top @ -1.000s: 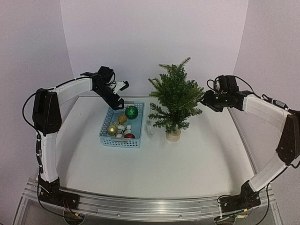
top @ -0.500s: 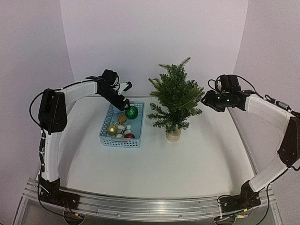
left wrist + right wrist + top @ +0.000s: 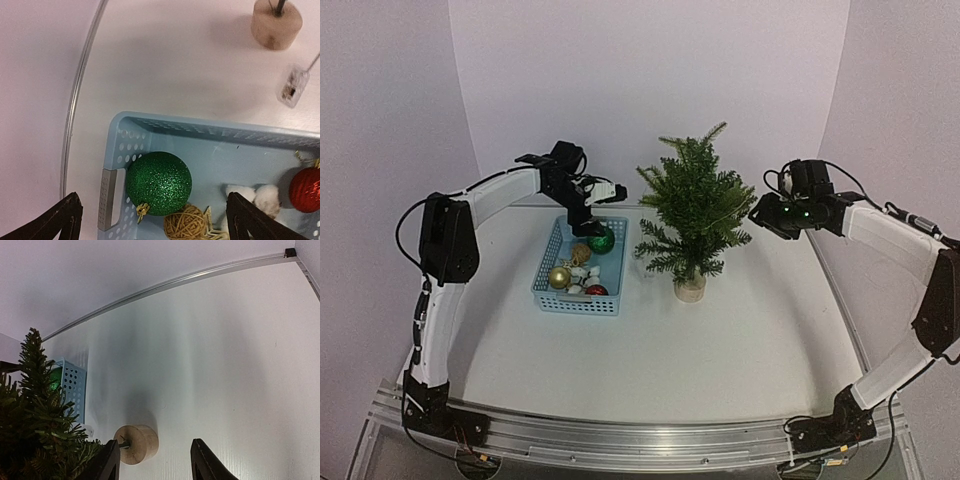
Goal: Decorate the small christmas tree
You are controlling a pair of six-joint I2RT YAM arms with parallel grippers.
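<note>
- Since the left tool [image 3: 595, 203] hangs over the far end of the light blue perforated plastic basket [image 3: 116, 150] with its jaws spread wide and empty, next step looks like a straight drop onto the green glitter ball ornament [image 3: 158, 182].
- Key relation: in the left wrist view that ball sits about centred between the two fingers, tucked in the basket corner next to the grey handle cut-out [image 3: 109, 199]. Its gold cap faces the lower edge of that view, not up.
- Neighbours: tan twine ball [image 3: 185, 224] touching or just beside it. White cotton puffs [image 3: 250, 192] and red ribbed ball [image 3: 306, 190] lie further along the basket.
- Small christmas tree [image 3: 692, 205], a dark green needle fir on a round pale wooden base [image 3: 276, 24], stands upright on the white table [image 3: 720, 340], just right of the basket, between basket and right tool [image 3: 155, 450]. Long axis vertical.
- Right tool: beside the tree's right-hand branches at about mid-height, jaws part-way apart, nothing between them.
- Judgement: left arm is nearer for the pick, and the tree is a short carry to its right. Risk: an off-centre squeeze could roll the ball against the twine ball.
</note>
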